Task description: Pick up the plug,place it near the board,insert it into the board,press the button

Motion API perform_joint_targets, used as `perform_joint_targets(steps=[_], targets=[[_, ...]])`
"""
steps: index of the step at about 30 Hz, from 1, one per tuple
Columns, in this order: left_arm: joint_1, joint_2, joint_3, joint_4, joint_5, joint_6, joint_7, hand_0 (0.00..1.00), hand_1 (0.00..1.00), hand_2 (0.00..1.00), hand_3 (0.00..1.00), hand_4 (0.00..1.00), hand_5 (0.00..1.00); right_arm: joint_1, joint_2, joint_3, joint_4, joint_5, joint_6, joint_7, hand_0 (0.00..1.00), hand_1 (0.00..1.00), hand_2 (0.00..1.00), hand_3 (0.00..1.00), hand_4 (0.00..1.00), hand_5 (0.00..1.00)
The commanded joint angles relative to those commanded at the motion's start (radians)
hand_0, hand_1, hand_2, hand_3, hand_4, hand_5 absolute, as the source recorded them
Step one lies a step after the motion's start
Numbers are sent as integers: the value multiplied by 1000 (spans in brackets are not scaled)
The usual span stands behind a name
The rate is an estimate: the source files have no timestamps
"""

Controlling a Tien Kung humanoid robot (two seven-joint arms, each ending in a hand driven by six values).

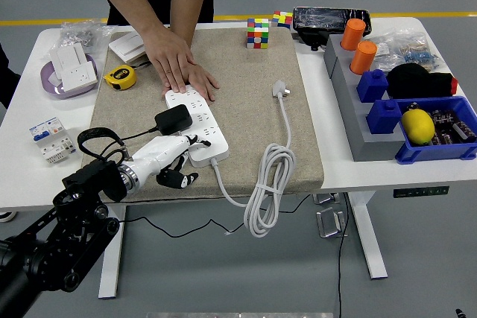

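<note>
We see our left hand point(165, 158) low on the mat point(246, 109), close to the near edge. Its white fingers point(181, 147) are loosely curled and hold nothing. The tips rest at the near end of the board point(197, 126), the white power strip, which runs away from our hand toward the far side.

The black plug point(173, 119) sits on the board just past our fingers. It looks stuck into the board, but we cannot be sure how deep. Its thin black cord point(100, 135) loops back over our wrist.

At the far end of the board, a person's hand point(179, 66) lies flat and presses the board down.

To the right of our hand, the board's own white cable point(267, 184) lies in a coil that hangs over the mat's near edge. Its white plug point(280, 90) lies free on the mat, further right and further away.

To the far left of our hand is a yellow tape measure point(119, 76). Far beyond the board stands a colour cube point(258, 33).

We cannot see our right hand.
</note>
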Motion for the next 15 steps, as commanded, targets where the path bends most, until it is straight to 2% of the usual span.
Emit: perform_joint_targets(steps=[15], targets=[[-10, -1, 13, 39, 0, -10, -1, 107, 22, 134, 829, 661, 2, 3, -1, 3, -1, 1, 0, 0, 785, 731, 731, 758, 998, 998]])
